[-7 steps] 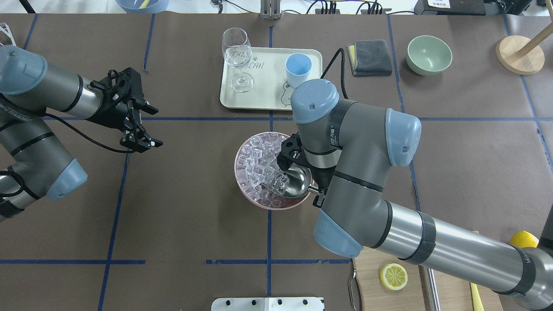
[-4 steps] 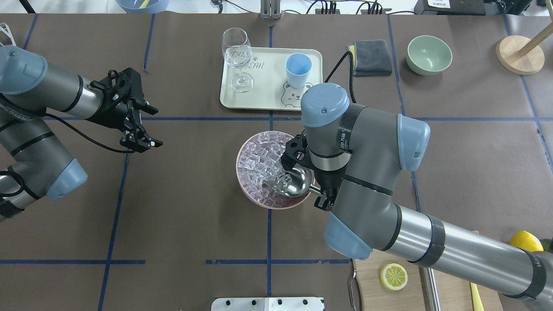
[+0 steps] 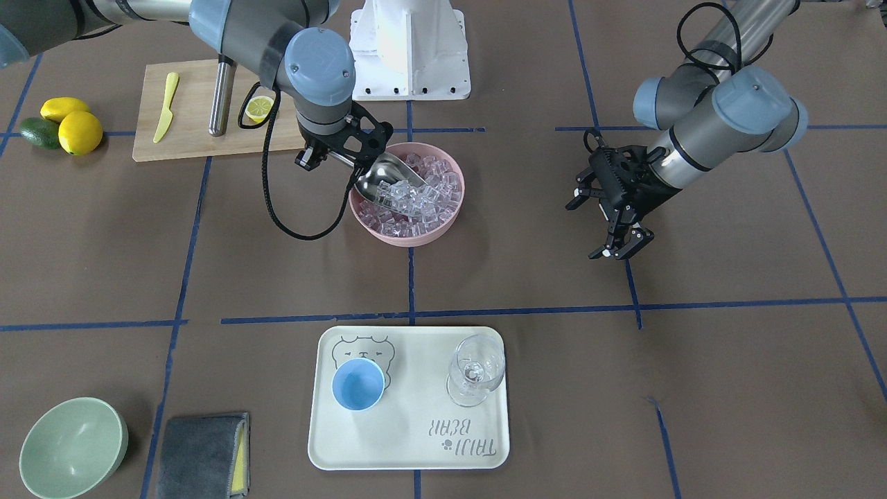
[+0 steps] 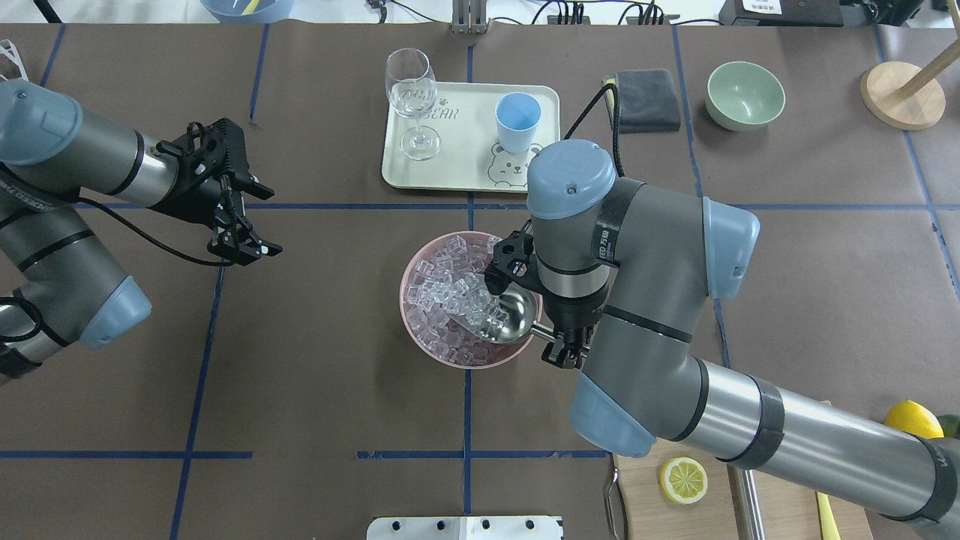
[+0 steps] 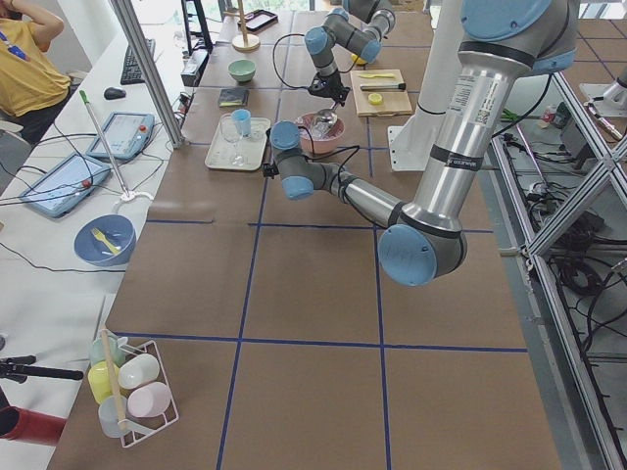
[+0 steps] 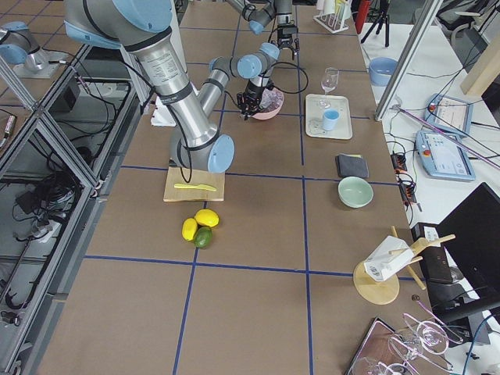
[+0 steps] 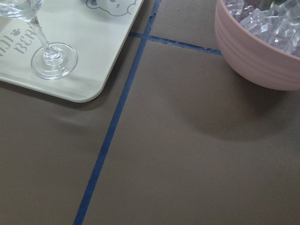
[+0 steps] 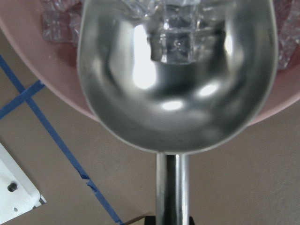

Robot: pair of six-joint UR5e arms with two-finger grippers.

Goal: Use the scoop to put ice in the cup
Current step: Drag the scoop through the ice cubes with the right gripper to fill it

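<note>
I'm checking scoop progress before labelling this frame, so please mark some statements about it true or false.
1. The scoop has its trough down in the pink bowl, among the ice. True.
2. The cup holds ice. False: its blue inside looks empty.
3. The right gripper holds the scoop by its rod handle. True.
4. The left gripper grips the stemmed glass. False: it is open over the table and holds nothing, and the glass stands on the tray.
5. The cup and the glass stand on the same tray. True.
</note>
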